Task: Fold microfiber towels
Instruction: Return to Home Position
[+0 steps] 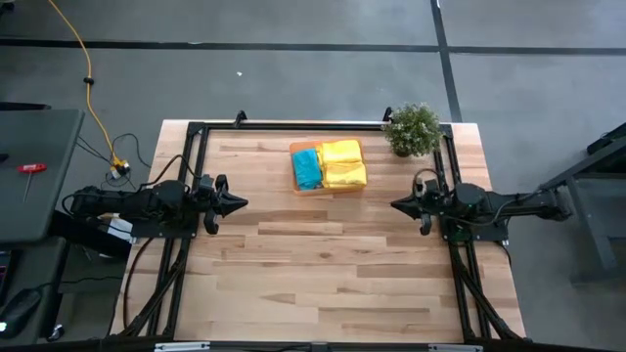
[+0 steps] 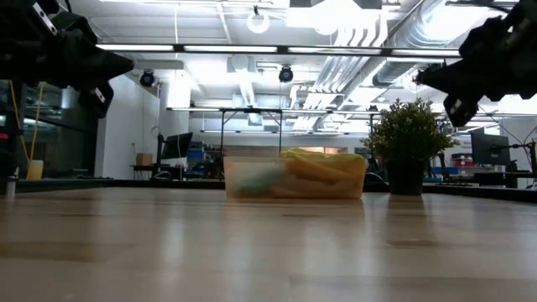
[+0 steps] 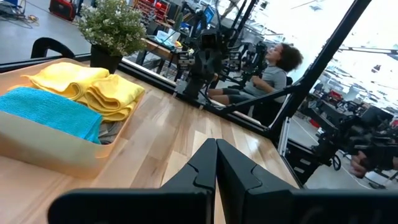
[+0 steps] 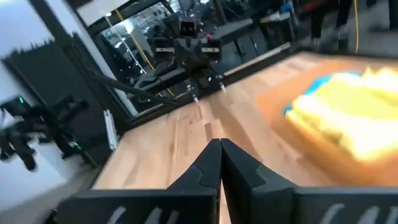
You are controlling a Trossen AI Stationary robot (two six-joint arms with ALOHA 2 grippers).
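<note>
folded yellow and teal microfiber towels [image 1: 333, 166] lie in the orange tray [image 1: 296, 149] at the bench's [image 1: 323, 264] far edge. left gripper [image 1: 238, 203] and right gripper [image 1: 396, 204] hover at opposite sides, fingers together; homing should retract clear of the tray.

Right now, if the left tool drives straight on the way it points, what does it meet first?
Probably the right arm's dark two-finger tool, which faces the left tool across the wooden table; the translucent orange tray sits off that line.

Left gripper [image 1: 242, 203] and right gripper [image 1: 395, 204] face each other, closed.
</note>
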